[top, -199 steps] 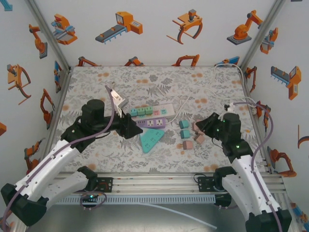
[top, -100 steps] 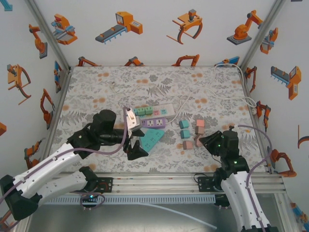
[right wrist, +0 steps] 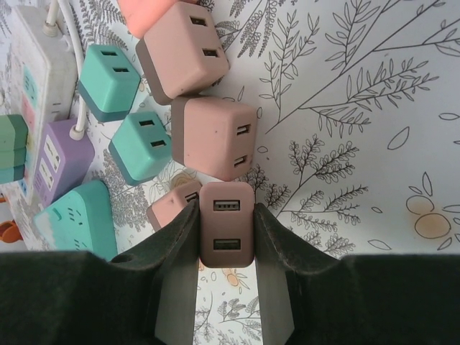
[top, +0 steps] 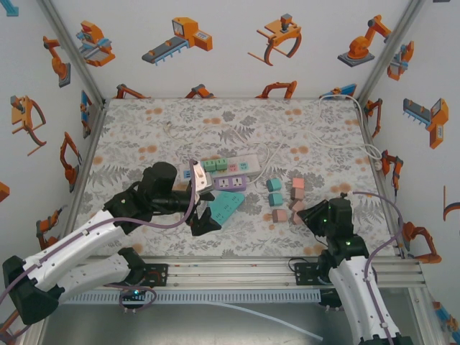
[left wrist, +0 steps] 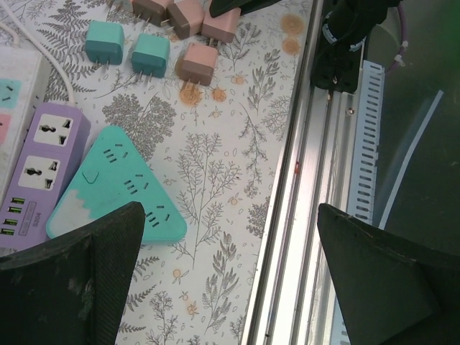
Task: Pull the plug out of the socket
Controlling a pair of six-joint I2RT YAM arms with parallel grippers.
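Gripping: your right jaws clamp the brown plug; a swing could knock the neighbour plug just beside it.
Left jaws: spread wide, empty; drop carelessly and you shove the teal socket.

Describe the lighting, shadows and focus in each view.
Top external view: soft, even light, only faint shadows on the table, everything sharp. Left wrist view: the left gripper's fingers are dark and nearly featureless, while the teal power strip is crisp. Right wrist view: the pink plug clamped between the right gripper's fingers is sharp, and the fingers around it are dark.
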